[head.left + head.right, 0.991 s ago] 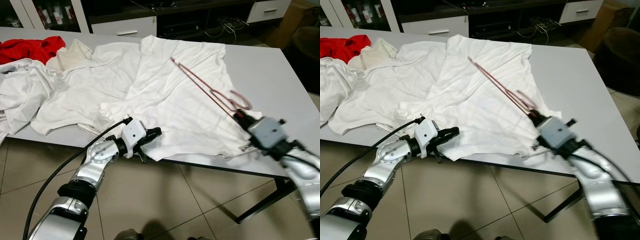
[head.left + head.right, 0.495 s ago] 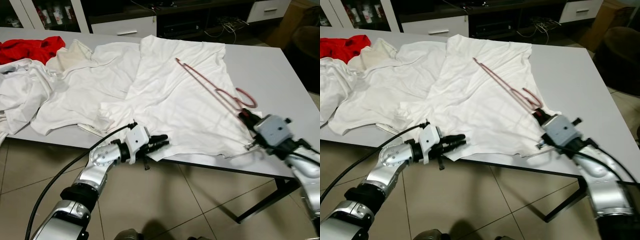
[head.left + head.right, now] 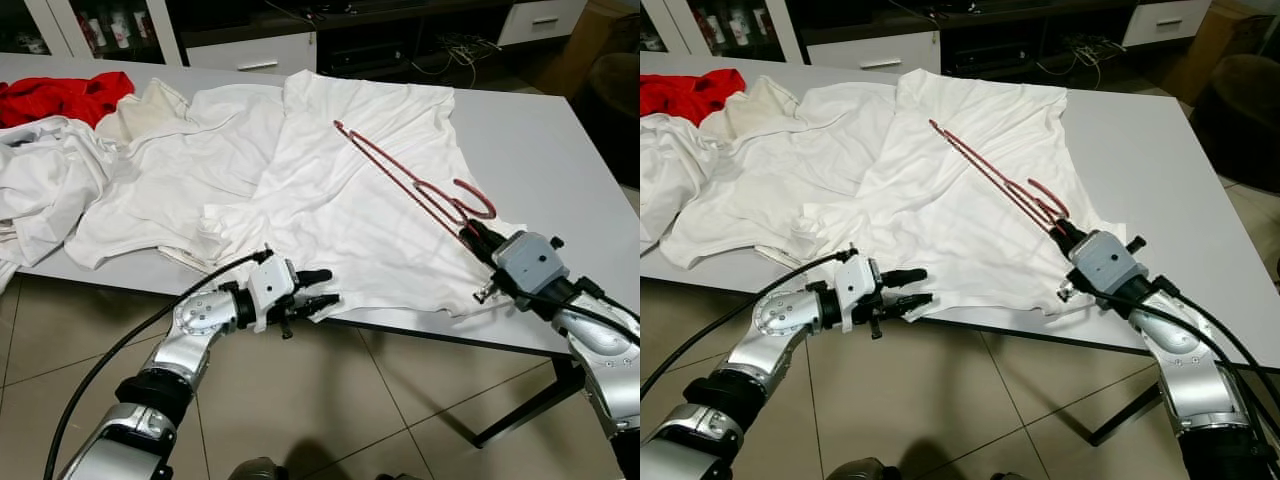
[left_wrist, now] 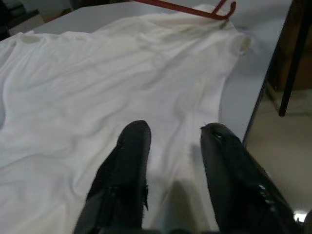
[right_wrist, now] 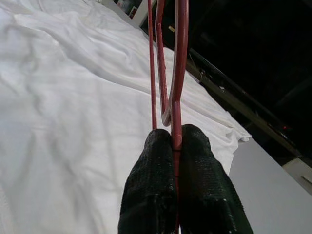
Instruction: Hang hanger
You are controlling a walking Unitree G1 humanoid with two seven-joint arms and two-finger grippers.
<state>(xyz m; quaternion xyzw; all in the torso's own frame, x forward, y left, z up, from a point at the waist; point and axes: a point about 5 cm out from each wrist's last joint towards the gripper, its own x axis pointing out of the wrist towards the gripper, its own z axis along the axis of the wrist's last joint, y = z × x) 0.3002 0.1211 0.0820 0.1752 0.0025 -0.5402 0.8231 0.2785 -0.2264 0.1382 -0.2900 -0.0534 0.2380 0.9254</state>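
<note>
Red wire makes up the thin clothes hanger (image 3: pixel 410 178), which lies low across the spread white cotton T-shirt (image 3: pixel 340 210) on the grey table (image 3: pixel 545 150), its far tip toward the shirt's hem and its curved hook near the table's right side. The right gripper (image 5: pixel 176 141) has its two black fingers pressed together on the wire just below the hook, so the hanger extends straight ahead of the fingertips, away from the wrist. Gripping there probably gives control of the whole frame from one end, so it can be steered into the shirt's opening or lifted clear. The left gripper (image 3: pixel 318 288) hovers at the near table edge with its fingers spread apart, tips just over the shirt's collar end, well apart from the hanger; it seems placed to catch or steady the cloth. More white garments (image 3: pixel 60 180) and a crumpled red cloth (image 3: pixel 60 97) lie at the table's left end.
</note>
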